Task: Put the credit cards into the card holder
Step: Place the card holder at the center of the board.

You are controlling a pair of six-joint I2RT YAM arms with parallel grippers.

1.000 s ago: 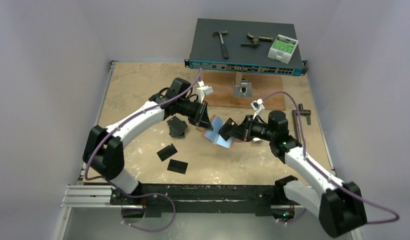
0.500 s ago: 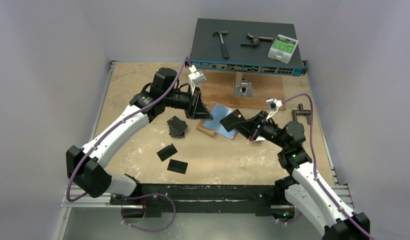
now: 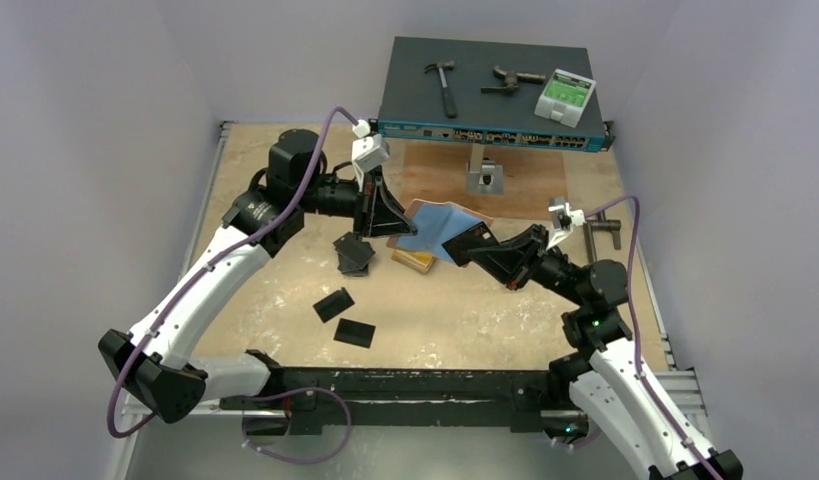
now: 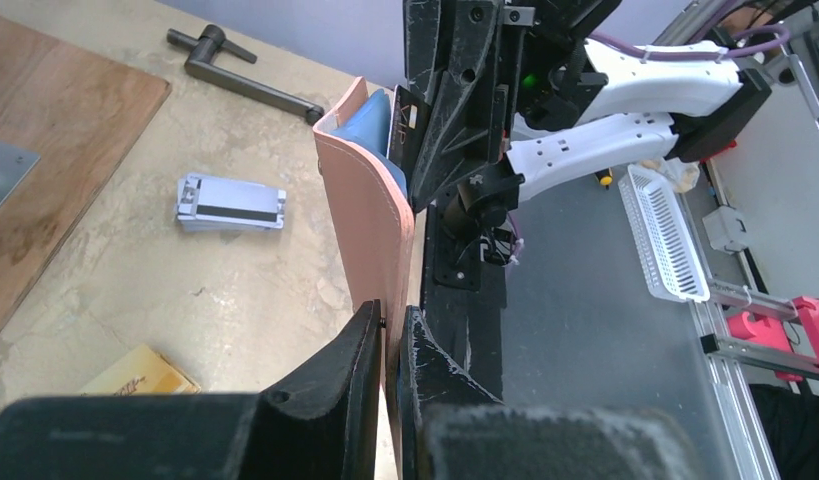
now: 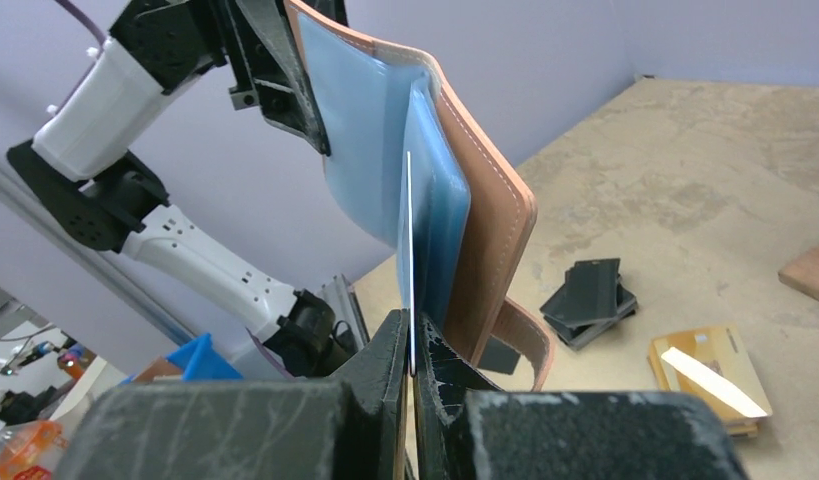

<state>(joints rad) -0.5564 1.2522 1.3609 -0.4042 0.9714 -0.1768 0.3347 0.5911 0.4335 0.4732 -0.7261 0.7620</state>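
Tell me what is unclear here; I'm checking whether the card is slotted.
Slot entry: in the right wrist view the held black credit card is edge-on against the salmon-pink leather-look folding card holder's blue sleeves; top view too small.
Cards in the black stack: too small to count.

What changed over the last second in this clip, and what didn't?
The left gripper, shut on the card holder, has raised it off the table and stood it open. The right gripper followed, its card now edge-on at the blue pockets. The black card stacks and orange-gold stack lie where they were.
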